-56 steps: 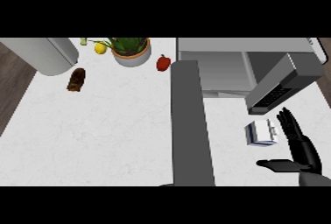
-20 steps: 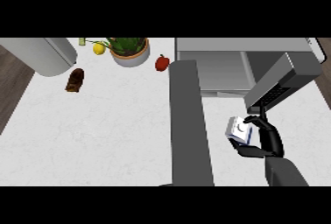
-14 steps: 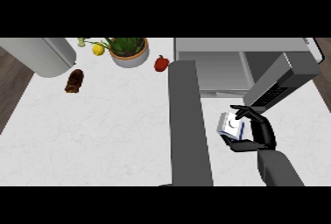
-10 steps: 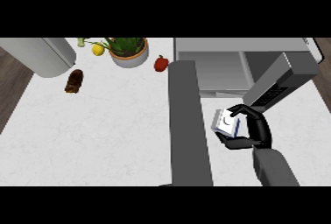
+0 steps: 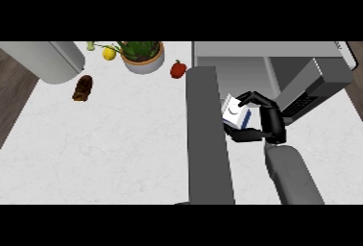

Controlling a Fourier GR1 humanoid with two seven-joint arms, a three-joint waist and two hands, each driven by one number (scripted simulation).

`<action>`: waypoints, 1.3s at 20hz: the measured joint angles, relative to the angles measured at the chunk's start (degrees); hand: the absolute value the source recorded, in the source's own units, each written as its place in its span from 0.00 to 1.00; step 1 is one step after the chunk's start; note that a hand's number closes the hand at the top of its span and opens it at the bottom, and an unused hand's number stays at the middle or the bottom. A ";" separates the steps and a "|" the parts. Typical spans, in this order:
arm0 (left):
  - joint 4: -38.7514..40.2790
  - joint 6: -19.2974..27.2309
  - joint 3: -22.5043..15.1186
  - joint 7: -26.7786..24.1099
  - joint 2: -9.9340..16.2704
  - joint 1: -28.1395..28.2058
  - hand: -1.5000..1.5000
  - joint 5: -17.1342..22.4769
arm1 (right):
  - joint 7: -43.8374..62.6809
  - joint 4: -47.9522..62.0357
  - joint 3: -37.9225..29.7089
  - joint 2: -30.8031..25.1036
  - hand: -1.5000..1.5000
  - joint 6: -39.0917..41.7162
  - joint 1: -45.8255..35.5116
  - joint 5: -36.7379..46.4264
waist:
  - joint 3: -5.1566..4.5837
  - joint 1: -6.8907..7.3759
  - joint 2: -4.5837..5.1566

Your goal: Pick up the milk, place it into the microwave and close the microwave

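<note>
A white milk carton (image 5: 234,113) with a blue mark is held above the counter, just in front of the open microwave (image 5: 284,67). My right hand (image 5: 264,122) is shut on it, fingers curled over its top and right side. The microwave door (image 5: 319,89) stands swung open at the left of the opening. The door, long and grey, runs up the middle of the view, next to the carton on its left.
On the white counter (image 5: 106,144) at the back left stand a potted plant (image 5: 142,56), a red pepper (image 5: 177,69), a yellow lemon (image 5: 108,53), a brown item (image 5: 83,88) and a grey cylinder (image 5: 50,60).
My right hand went from open beside the carton to shut on it, then lifted it and carried it left and toward the microwave opening.
</note>
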 measured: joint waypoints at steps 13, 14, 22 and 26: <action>3.72 -0.69 1.61 0.51 3.35 -3.53 0.00 1.38 | 5.93 24.68 -3.04 -3.38 1.00 -15.11 -23.94 9.43 | 0.06 2.24 0.95; 4.29 -0.85 1.43 0.23 3.37 -4.00 0.00 0.85 | 5.61 26.79 -3.56 -3.86 1.00 -15.93 -25.48 9.66 | 0.07 2.46 1.08; 5.41 -1.35 0.02 0.38 3.45 -5.62 0.00 0.39 | 3.32 37.85 -7.18 -7.25 1.00 -23.57 -32.26 10.45 | 0.15 4.34 1.97; 5.89 -1.73 -0.50 0.10 3.56 -6.36 0.00 -0.10 | 1.70 39.99 -7.64 -8.85 1.00 -29.32 -33.53 11.68 | 0.18 5.13 2.44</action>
